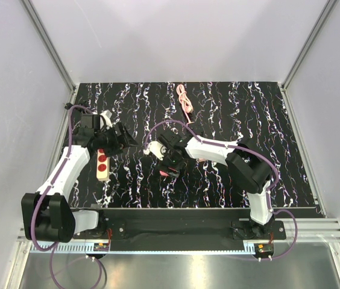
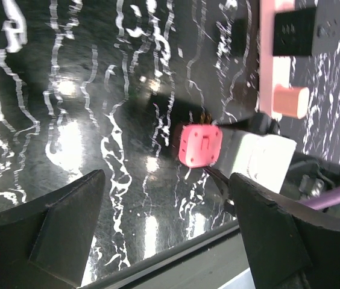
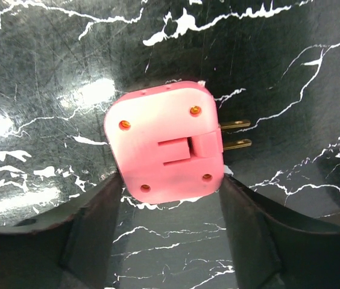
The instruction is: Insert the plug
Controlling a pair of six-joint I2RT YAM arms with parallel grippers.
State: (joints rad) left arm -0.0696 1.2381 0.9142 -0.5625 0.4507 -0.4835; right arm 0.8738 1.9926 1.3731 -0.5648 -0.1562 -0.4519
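Right gripper (image 3: 167,180): jaws clamped on the plug (image 3: 164,141), one black finger (image 3: 91,226) against each lower side. The plug is pink and blocky, its broad face toward the wrist camera. Two brass prongs (image 3: 235,133) stick out level to the right of that view. It is held just above the black marbled tabletop (image 1: 218,108), near mid-table.

Left gripper (image 2: 167,180): fingers spread wide with nothing between them, sitting over the far end of the beige strip (image 1: 102,170). Three red sockets (image 1: 102,159) show in the top view, all unfilled. The plug is well apart from the beige strip.

A coiled pink cord (image 1: 185,99) lies at the far edge.
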